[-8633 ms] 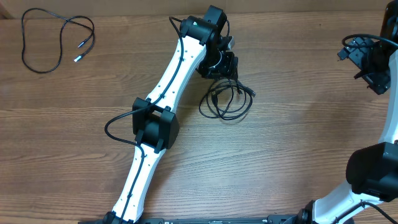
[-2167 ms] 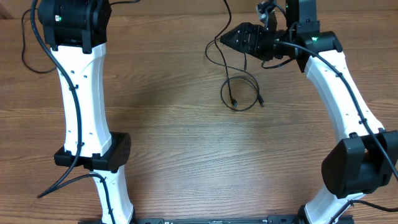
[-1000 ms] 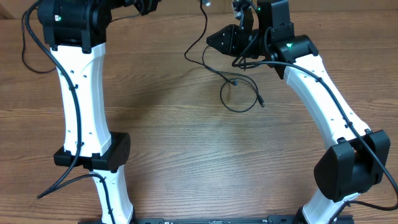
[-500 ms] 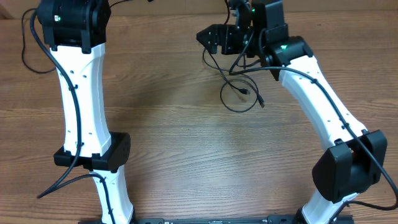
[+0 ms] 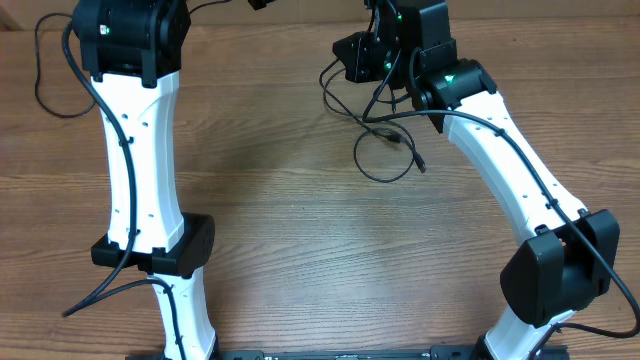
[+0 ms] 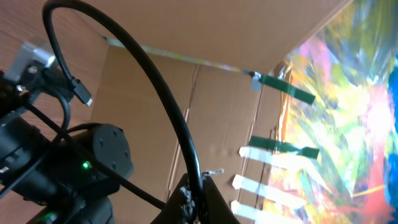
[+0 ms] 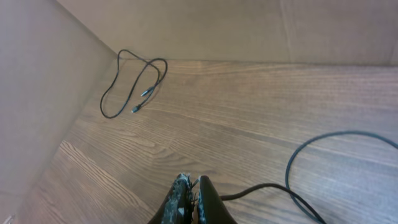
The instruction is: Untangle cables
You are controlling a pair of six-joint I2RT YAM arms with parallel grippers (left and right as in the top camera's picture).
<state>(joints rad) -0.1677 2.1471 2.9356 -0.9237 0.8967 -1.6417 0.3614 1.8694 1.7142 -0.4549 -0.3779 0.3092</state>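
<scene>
A thin black loose cable (image 5: 38, 80) lay at the upper left of the brown wooden table (image 5: 300, 250). The left gripper (image 6: 194, 196) was pressed together, pinching a thin black cord (image 6: 155, 81). At the upper middle, the right gripper (image 7: 189, 190) pinched a black tangled cable (image 5: 385, 155) that looped on the table just below.

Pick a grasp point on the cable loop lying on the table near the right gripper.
Probably take the cable loop on its near arc, the side toward the robot bases: a single strand lying flat, clear of the crossing and plug tip at the far side. Come straight down, jaws across the strand.
</scene>
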